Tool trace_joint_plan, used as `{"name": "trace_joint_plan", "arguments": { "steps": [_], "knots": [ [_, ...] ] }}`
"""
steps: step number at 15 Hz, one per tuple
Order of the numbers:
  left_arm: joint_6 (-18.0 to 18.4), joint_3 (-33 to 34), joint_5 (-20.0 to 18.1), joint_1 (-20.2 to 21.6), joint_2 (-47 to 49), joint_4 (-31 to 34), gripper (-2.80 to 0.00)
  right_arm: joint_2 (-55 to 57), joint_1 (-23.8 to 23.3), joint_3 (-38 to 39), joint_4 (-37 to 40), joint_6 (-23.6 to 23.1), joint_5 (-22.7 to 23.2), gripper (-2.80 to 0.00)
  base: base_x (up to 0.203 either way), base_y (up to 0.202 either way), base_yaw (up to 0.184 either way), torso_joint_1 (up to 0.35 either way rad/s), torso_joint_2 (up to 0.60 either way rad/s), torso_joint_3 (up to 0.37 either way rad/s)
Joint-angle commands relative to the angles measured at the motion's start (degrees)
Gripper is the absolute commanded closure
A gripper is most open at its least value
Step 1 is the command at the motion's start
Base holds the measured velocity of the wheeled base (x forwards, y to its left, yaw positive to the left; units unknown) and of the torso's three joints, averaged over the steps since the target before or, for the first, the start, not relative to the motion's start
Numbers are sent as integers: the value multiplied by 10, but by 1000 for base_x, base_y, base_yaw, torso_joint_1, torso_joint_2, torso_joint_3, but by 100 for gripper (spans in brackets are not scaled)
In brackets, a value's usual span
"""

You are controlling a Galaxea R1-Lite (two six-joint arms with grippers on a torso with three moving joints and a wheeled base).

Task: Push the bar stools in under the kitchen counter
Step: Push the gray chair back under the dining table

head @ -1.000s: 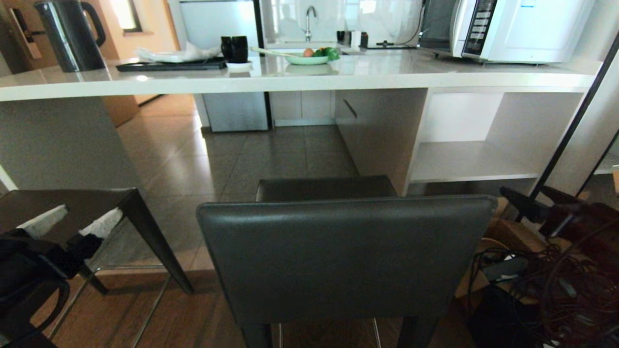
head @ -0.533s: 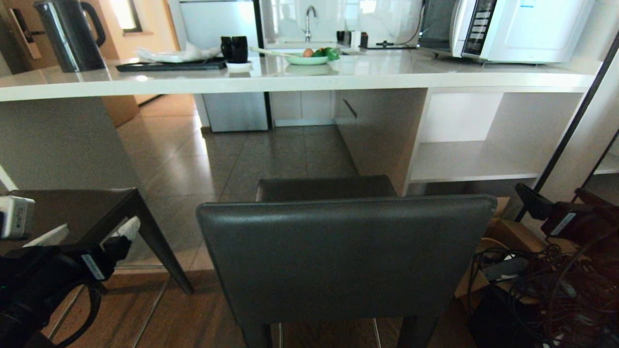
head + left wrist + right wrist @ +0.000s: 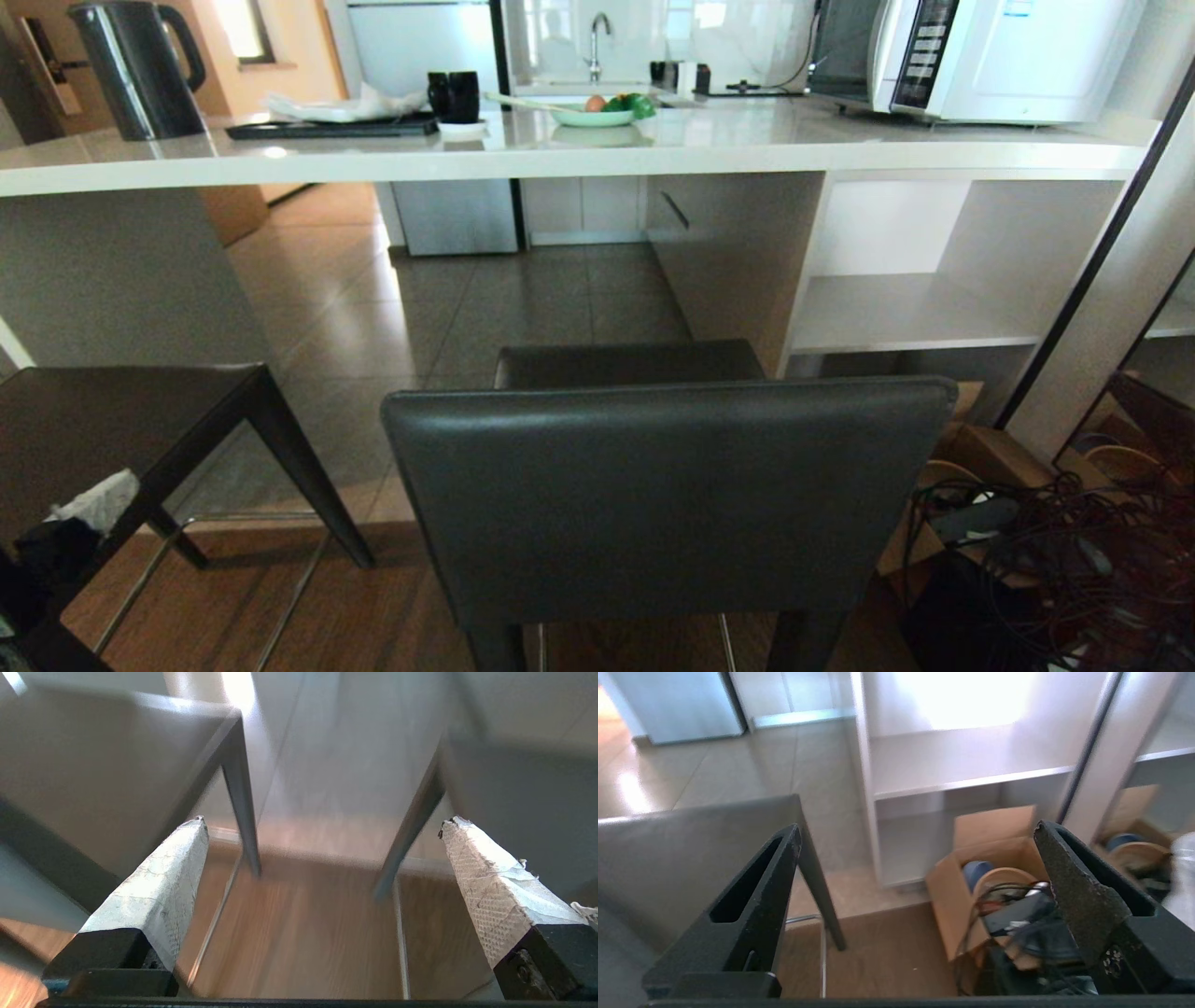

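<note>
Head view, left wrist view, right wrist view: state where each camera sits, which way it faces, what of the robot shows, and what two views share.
Head view: high on the robot, facing forward and down at the kitchen counter and the bar stools; only the left gripper shows, low at the left edge.
Left wrist view: behind the open left gripper, facing down between the two stools at the wooden floor.
Right wrist view: behind the open right gripper, facing the white shelving and a cardboard box.
Shared: the shelving shows in the head and right wrist views.
</note>
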Motion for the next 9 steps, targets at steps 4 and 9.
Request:
{"name": "trace_joint_plan", "arguments": {
  "steps": [4, 9],
  "knots": [
    [10, 60, -20, 37, -190, 5, -280, -192, -33, 3, 92, -28, -1, -280, 0, 0, 0, 0, 0, 0],
    [25, 117, -117, 48, -356, 53, -280, -379, -40, 52, 170, -46, 24, -280, 0, 0, 0, 0, 0, 0]
  ]
}}
